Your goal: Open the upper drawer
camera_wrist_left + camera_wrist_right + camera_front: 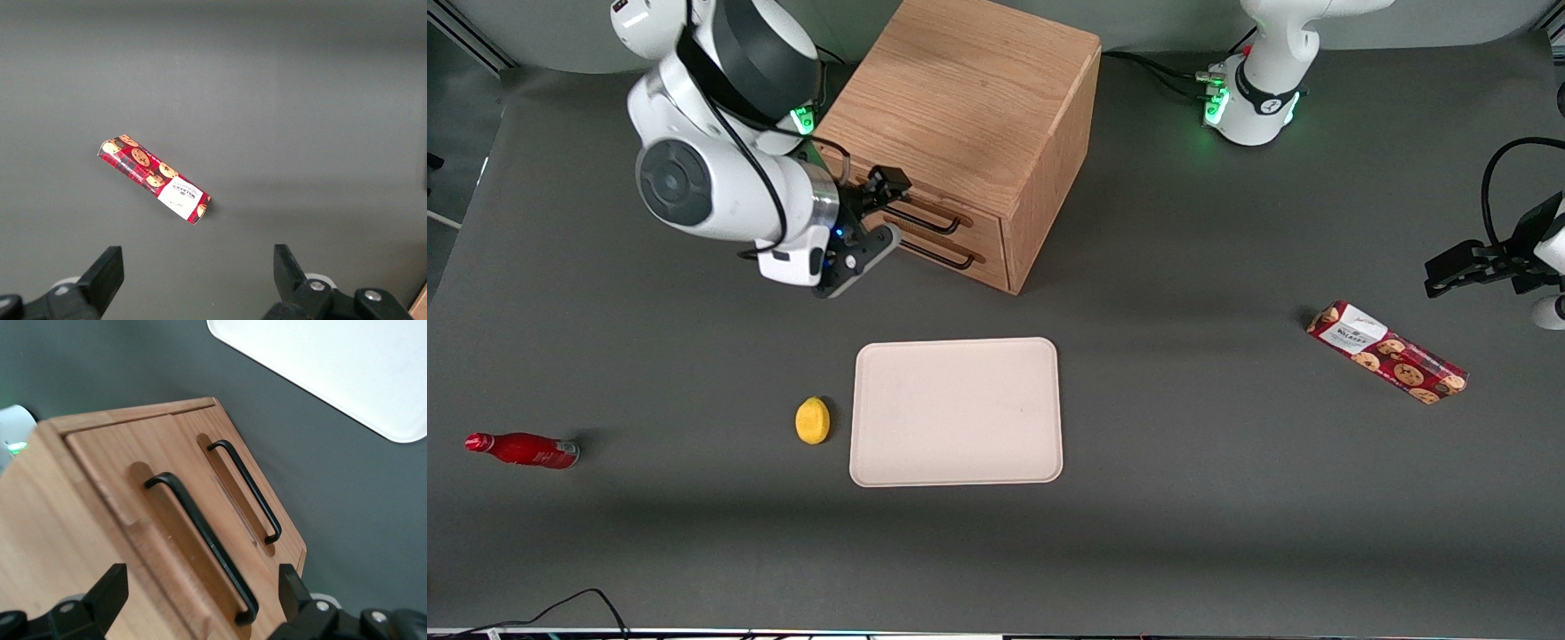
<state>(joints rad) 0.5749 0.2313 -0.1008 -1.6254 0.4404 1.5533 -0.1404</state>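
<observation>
The oak cabinet [969, 116] stands at the back of the table. Its upper drawer [951, 233] carries a thin dark bar handle [925, 222] and looks closed; the bottom drawer's matching handle [938, 256] is just below. My right gripper [882, 213] is open, right in front of the drawer fronts at the working arm's end of the handles. In the right wrist view the upper drawer's handle [200, 543] runs between my spread fingers [110, 590], and my gripper [200, 590] is not touching it. The bottom drawer's handle [243, 490] lies nearer the table.
A pale tray [1049, 444] lies nearer the front camera than the cabinet, with a yellow lemon [812, 420] beside it. A red bottle [523, 450] lies toward the working arm's end. A cookie box [1387, 352] lies toward the parked arm's end, also in the left wrist view [153, 179].
</observation>
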